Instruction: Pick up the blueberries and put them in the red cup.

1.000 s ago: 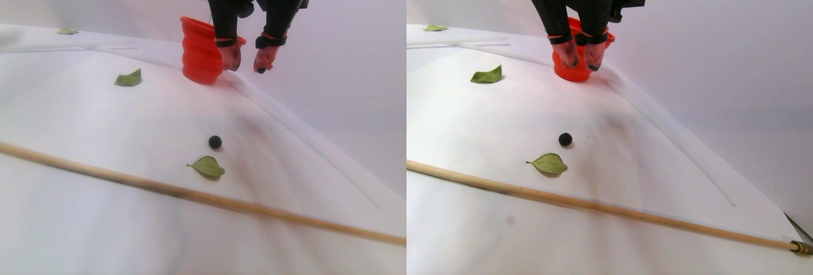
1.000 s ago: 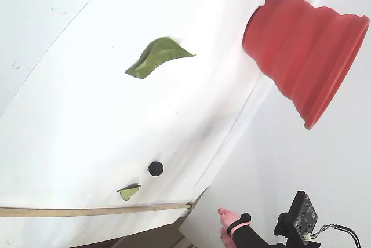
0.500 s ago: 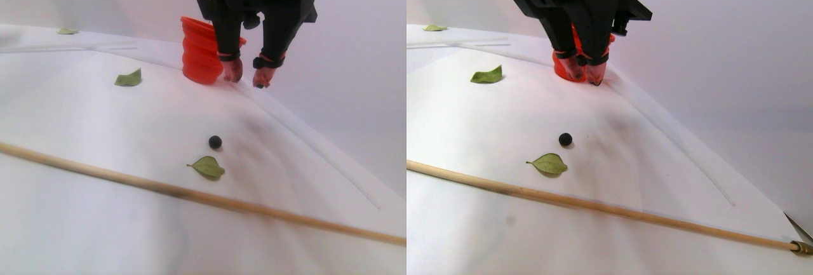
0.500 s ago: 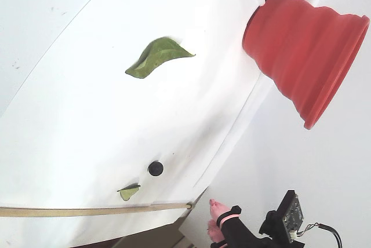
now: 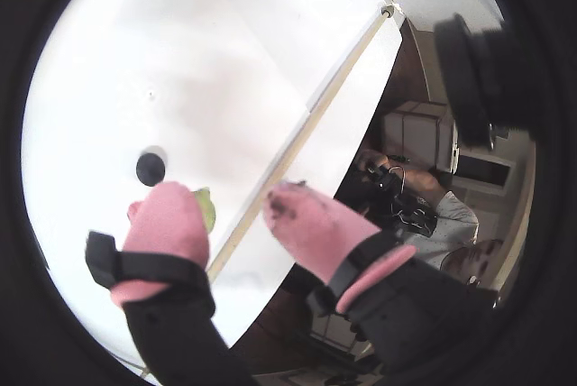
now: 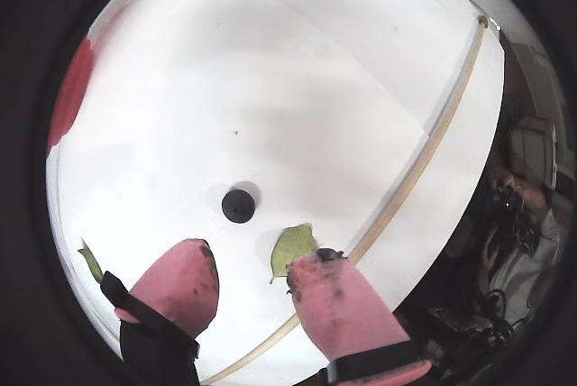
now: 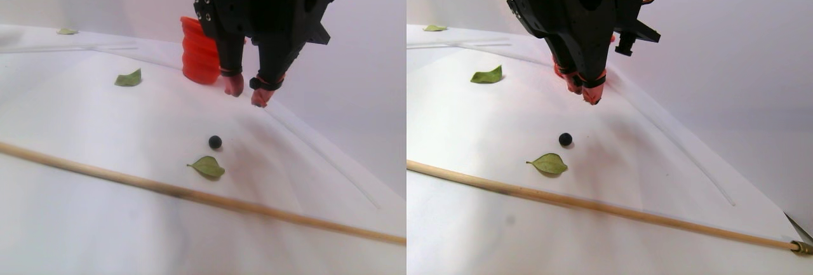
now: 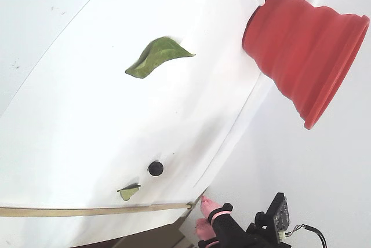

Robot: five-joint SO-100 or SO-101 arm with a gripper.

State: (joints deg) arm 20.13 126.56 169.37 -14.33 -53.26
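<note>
Currently the fingers (image 6: 248,282) hang spread and empty above the white counter (image 6: 297,88), with one blueberry (image 6: 238,206) lying in open counter just inside the wooden rod (image 7: 254,206) along the near edge, beside a green leaf (image 6: 293,248). The red cup (image 8: 304,57) stands near the far edge. The berry is probably light, soft and prone to rolling; close both pink pads gently across its widest part.

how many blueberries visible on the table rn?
1. The blueberry lies loose on the white table, beside a green leaf, below the open gripper. Others could be inside the red cup; its interior isn't visible.
</note>
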